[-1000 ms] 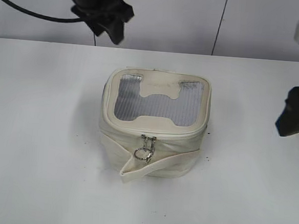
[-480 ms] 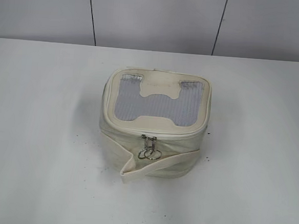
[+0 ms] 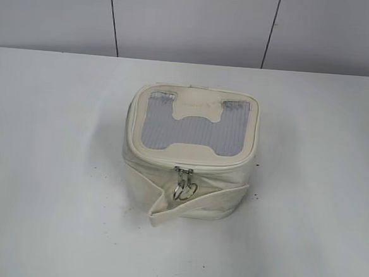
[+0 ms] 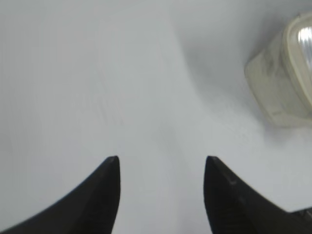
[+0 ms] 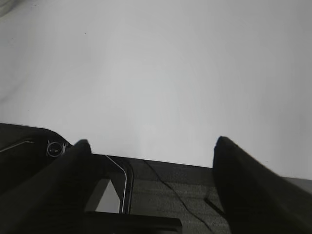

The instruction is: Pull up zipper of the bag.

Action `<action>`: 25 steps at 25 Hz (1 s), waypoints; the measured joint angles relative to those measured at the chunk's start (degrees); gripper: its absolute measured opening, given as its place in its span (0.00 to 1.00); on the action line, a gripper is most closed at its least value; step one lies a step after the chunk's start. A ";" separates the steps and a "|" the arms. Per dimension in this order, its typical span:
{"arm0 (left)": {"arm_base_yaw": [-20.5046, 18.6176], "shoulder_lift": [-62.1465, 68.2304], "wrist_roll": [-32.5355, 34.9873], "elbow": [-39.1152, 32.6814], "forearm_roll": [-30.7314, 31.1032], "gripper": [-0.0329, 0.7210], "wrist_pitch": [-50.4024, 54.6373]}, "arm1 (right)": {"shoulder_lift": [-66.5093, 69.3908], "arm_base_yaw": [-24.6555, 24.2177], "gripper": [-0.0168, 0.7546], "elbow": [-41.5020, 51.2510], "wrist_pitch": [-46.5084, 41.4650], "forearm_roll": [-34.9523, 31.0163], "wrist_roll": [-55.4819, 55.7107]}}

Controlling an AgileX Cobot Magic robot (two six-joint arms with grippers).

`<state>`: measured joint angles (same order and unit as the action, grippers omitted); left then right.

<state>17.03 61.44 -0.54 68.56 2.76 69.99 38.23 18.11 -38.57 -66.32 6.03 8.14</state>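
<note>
The cream-white boxy bag [image 3: 190, 151] stands at the middle of the white table, with its grey ribbed window top and H-shaped patch facing up. The zipper [image 3: 183, 181] shows two silver pulls with round rings hanging at the middle of the front rim. A wide strap wraps the body. Neither arm shows in the exterior view. My left gripper [image 4: 161, 163] is open and empty above bare table, with a corner of the bag [image 4: 280, 83] far at its upper right. My right gripper [image 5: 151, 144] is open and empty near the table's edge; a small bit of the bag shows at the top left corner of that view.
The white table [image 3: 56, 167] spreads all round the bag, with a grey panelled wall [image 3: 192, 25] behind. In the right wrist view a dark floor and a dark frame with a cable [image 5: 165, 190] lie beyond the table edge.
One second ago both arms showed in the exterior view, left at the upper left and right at the right edge. Both have left that view. The zipper rings have shifted slightly.
</note>
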 joint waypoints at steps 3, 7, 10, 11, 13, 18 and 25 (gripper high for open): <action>0.00 -11.43 0.00 -10.92 -0.31 0.61 0.09 | -7.28 0.00 0.79 2.34 0.05 -0.06 0.00; 0.00 -30.25 0.00 -24.23 -0.52 0.60 -0.90 | -17.46 0.00 0.79 4.42 0.17 -0.07 0.00; 0.00 -42.68 0.00 -31.36 -1.68 0.60 -1.40 | -24.33 0.00 0.79 6.08 0.17 -0.07 0.00; 0.00 -46.25 0.00 -32.99 -2.07 0.60 -1.40 | -26.48 0.00 0.79 6.66 0.17 -0.07 0.00; 0.00 -54.06 0.08 -34.74 -2.76 0.60 -1.58 | -29.96 0.00 0.79 7.81 0.17 -0.07 0.00; 0.00 -60.60 1.79 -35.17 -3.35 0.60 -4.15 | -34.67 -0.04 0.79 8.94 3.38 -1.12 -0.53; 0.00 -58.77 4.69 -37.56 -4.56 0.60 -9.21 | -34.92 -0.04 0.79 9.94 5.43 -5.48 -5.47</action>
<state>17.03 2.67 4.15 31.00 -1.81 60.77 3.31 18.06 -28.63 -60.89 0.55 2.67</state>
